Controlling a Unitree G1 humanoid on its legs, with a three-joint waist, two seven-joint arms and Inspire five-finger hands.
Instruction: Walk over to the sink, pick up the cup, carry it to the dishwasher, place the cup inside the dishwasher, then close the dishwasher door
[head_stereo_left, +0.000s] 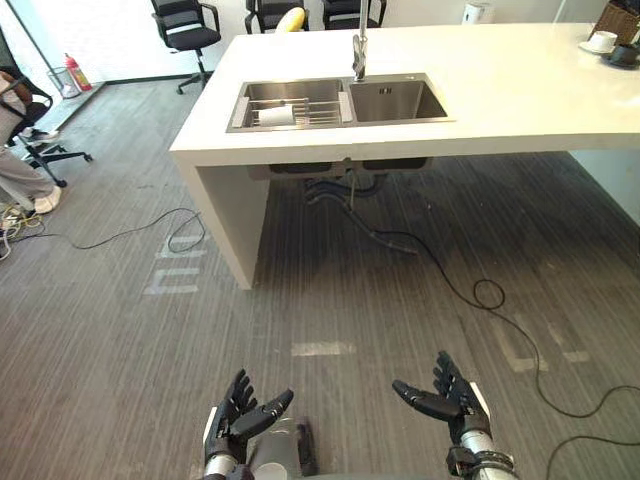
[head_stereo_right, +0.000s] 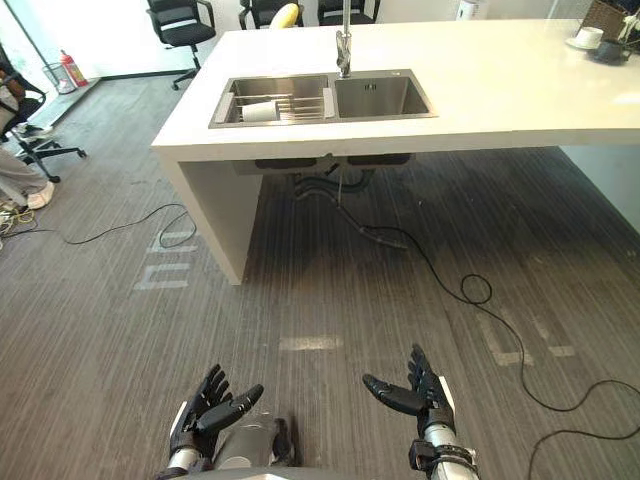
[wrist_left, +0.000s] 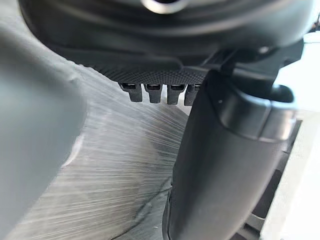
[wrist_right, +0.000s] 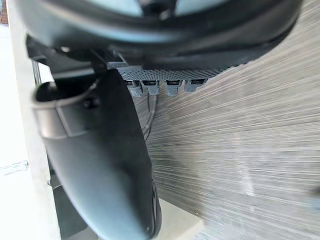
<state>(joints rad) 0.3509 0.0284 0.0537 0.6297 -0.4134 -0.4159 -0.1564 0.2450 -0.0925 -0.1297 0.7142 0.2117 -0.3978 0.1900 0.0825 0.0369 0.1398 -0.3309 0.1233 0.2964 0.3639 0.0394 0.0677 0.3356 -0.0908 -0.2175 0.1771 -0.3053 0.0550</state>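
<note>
Ahead of your left hand (head_stereo_left: 240, 415) and right hand (head_stereo_left: 452, 395), both wide, empty: floor cable (head_stereo_left: 440, 262), then white cup (head_stereo_left: 277, 115) in sink (head_stereo_left: 395, 100)

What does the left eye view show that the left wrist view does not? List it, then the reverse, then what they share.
Left eye view adds: the white counter with its double sink, a faucet, the cup lying on a wire rack in the left basin, and the right hand, open, low over the grey carpet floor. Left wrist view adds: the left hand from very close, its thumb and fingertips straight, holding nothing. Both: the open left hand and that floor.
</note>
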